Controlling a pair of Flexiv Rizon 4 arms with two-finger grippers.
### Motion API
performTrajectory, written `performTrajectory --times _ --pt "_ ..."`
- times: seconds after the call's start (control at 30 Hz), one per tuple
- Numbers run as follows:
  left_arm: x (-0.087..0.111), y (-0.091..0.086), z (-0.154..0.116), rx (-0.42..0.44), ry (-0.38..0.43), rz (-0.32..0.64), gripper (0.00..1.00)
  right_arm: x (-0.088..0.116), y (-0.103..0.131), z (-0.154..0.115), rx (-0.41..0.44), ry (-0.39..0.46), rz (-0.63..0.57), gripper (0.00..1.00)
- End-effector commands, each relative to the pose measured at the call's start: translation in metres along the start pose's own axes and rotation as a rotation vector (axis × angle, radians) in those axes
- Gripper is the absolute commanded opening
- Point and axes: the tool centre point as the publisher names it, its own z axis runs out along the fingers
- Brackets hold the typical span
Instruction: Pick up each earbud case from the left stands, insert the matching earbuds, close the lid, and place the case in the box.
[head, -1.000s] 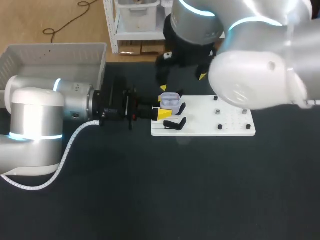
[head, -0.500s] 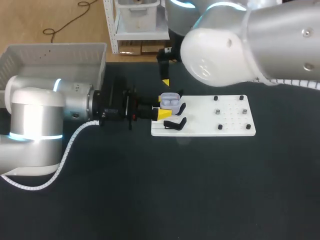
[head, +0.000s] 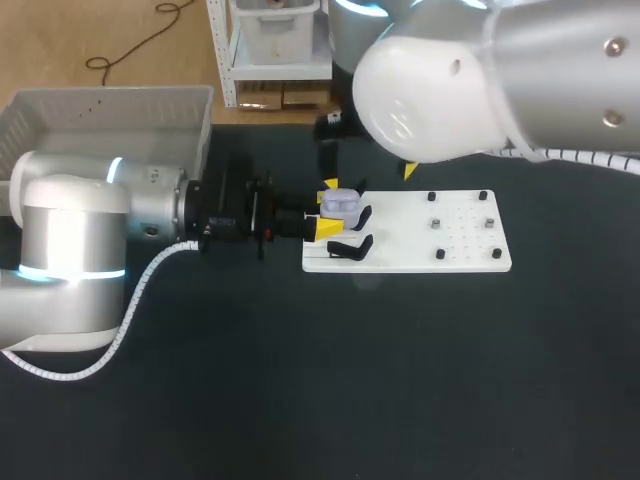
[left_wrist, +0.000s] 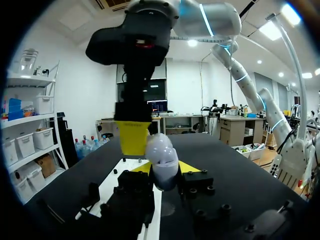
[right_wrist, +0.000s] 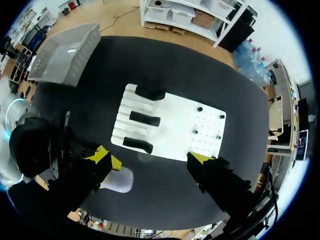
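1. Left arm (head: 90, 235) enters from 9 o'clock. The left jaws are clamped on the pale case (head: 340, 203), above the board's (head: 460, 250) 10 o'clock corner.
2. Right arm (head: 480, 80) hangs over them. The right jaws stand wide apart, one yellow tip (head: 330, 183) just at the case's 12 o'clock, the other at its 2 o'clock.
3. Black stands (head: 348, 247) sit at the board's 9 o'clock end, near the case.
4. The box (head: 100, 125) lies at the surface's (head: 300, 400) 10 o'clock, well apart from the case.

A white mounting plate (head: 405, 240) lies flat on the dark tabletop (head: 330, 390), set toward the far side, right of centre. Small black pegs (head: 440, 254) dot its right half.
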Motion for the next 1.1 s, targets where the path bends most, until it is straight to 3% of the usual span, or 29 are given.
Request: performTrajectory --times 0.03,0.13,0.33,0.57,0.87,1.1 --pt "0.0 -0.001 0.0 -0.005 0.0 0.001 0.0 0.013 0.0 -0.003 -0.012 -0.01 -0.015 1.0" --pt "0.0 -0.001 0.0 -0.005 0.0 0.001 0.0 0.014 -0.001 -0.008 0.016 -0.05 0.006 1.0" --pt "0.0 -0.001 0.0 -0.005 0.0 0.001 0.0 0.021 -0.02 -0.048 0.03 -0.243 0.051 1.0" --pt "-0.003 -0.002 -0.003 -0.015 -0.005 -0.012 0.0 0.047 -0.032 -0.092 -0.053 -0.397 -0.151 1.0" --pt "-0.04 -0.004 -0.036 -0.19 -0.004 -0.087 0.0 0.076 -0.049 -0.113 -0.335 -0.574 -0.343 1.0" --pt "-0.07 0.011 -0.082 -0.353 0.033 -0.034 0.0 0.076 -0.049 -0.113 -0.335 -0.574 -0.343 1.0"
